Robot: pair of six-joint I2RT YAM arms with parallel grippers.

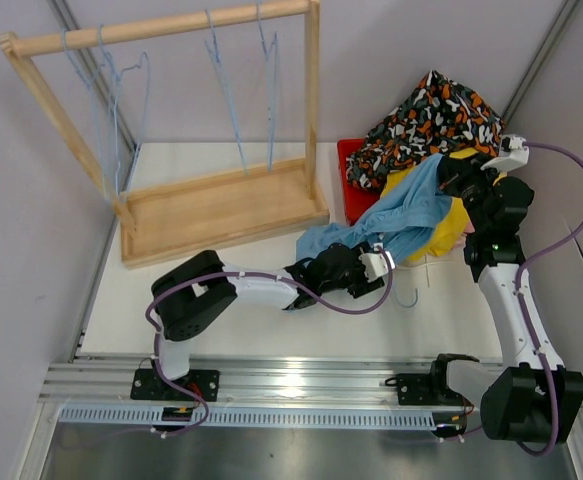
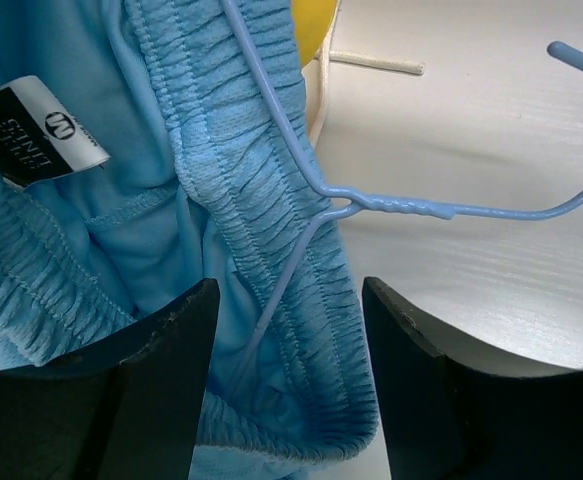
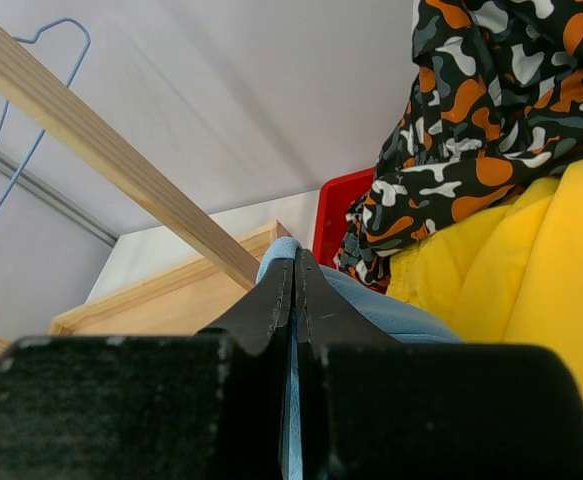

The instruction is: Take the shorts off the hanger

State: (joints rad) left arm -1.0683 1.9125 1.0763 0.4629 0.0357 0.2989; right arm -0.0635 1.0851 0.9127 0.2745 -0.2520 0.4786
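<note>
light blue shorts (image 1: 411, 210) lay stretched over the table (image 1: 301, 335), right of the wooden rack (image 1: 221, 208), spanning both grippers. the left gripper (image 2: 286, 300) stood partly open, its fingers either side of the elastic waistband and the blue wire hanger (image 2: 396, 205) running through it, gripping neither. the right gripper (image 3: 293, 290) was pressed closed on a thin fold of the blue cloth. yellow shorts (image 1: 451, 230) and blotched shorts (image 1: 431, 120) were heaped over the red bin (image 1: 349, 175).
</note>
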